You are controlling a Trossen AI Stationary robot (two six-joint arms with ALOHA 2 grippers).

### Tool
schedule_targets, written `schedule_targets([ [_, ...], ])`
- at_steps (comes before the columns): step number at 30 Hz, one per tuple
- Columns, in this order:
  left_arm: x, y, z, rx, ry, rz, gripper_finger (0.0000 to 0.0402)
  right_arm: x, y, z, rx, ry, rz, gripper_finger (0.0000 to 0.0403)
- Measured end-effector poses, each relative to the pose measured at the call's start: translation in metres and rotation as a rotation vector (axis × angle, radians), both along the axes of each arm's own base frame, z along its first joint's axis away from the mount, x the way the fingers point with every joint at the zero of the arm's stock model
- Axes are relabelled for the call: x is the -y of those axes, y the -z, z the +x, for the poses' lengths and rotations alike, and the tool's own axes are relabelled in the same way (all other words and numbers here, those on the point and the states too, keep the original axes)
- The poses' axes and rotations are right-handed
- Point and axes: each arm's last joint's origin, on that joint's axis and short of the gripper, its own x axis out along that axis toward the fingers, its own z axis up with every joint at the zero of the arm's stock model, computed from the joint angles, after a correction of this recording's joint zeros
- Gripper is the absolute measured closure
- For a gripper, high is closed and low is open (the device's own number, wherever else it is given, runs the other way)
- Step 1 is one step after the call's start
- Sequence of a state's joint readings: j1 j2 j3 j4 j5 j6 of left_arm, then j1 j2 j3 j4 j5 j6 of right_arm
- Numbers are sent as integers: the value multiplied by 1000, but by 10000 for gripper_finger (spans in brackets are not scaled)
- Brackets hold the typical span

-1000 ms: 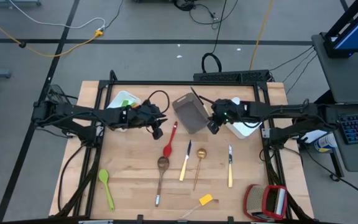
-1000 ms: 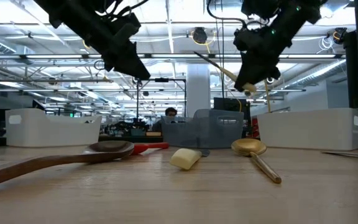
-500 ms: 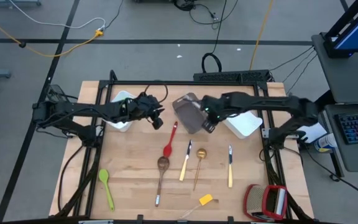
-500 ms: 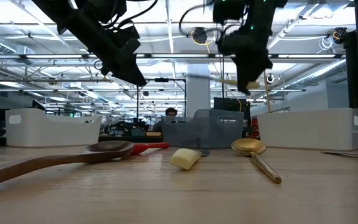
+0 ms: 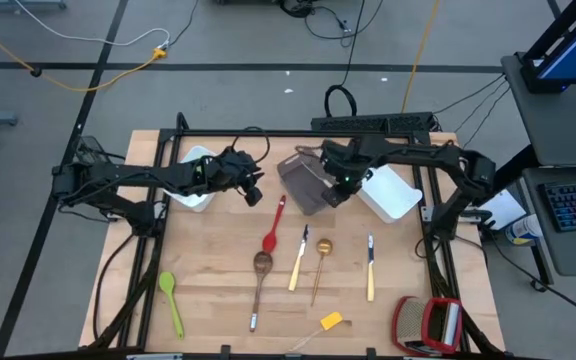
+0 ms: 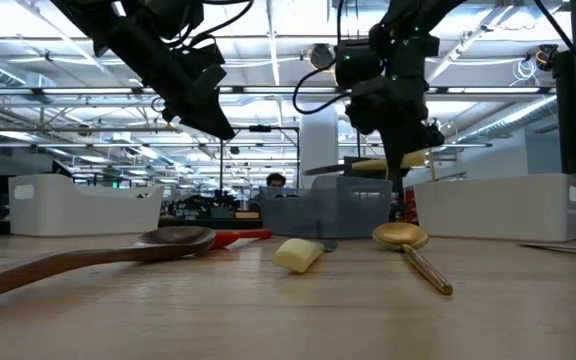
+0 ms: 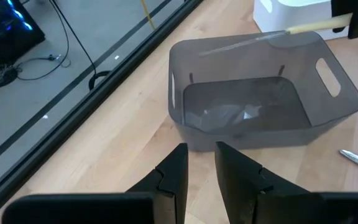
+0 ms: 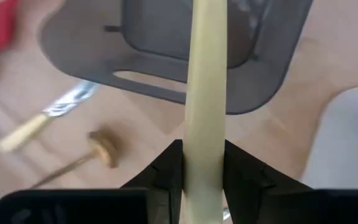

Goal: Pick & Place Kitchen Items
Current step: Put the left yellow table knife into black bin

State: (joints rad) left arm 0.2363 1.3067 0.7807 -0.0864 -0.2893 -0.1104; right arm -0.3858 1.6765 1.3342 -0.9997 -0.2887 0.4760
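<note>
My right gripper (image 5: 334,194) hangs over the grey bin (image 5: 303,180) at the table's far middle, shut on a pale-handled knife (image 6: 368,165). To the left of the bin, my left gripper (image 5: 253,195) hovers with its fingers a little apart (image 7: 202,165) and nothing between them. Flat on the wood lie a red spoon (image 5: 272,228), a wooden spoon (image 5: 260,275), a second pale-handled knife (image 5: 298,260), a gold spoon (image 5: 321,262), a third knife (image 5: 370,268), a green spatula (image 5: 171,300) and a small yellow piece (image 5: 331,321). My right gripper pinches the knife's pale handle (image 8: 204,149) between its two fingers, which come from above, slanting steeply down. The knife is lifted clear and lies about level above the bin, its blade (image 7: 241,42) reaching toward the table's left across the bin's far rim.
White bins stand on either side of the grey one, at the far left (image 5: 196,170) and the far right (image 5: 393,192). A bulky red-and-silver object (image 5: 428,322) sits at the near right corner. The wood between the green spatula and the wooden spoon is bare.
My right gripper has lowered the knife a little over the grey bin, tipping to point more steeply down. The knife has gone from slanted to about level. My left gripper has shifted slightly toward the far edge.
</note>
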Motion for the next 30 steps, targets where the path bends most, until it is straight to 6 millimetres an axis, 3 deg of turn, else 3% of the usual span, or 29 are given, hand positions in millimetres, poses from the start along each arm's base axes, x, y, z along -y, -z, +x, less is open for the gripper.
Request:
schedule_targets([
  [10,0,0,0,-1,2,2,316,23,4,2,119,124,220,324],
  [22,0,0,0,-2,3,1,316,30,28,14,98,127,233,323],
  [30,0,0,0,-2,2,1,316,35,28,15,129,135,213,308],
])
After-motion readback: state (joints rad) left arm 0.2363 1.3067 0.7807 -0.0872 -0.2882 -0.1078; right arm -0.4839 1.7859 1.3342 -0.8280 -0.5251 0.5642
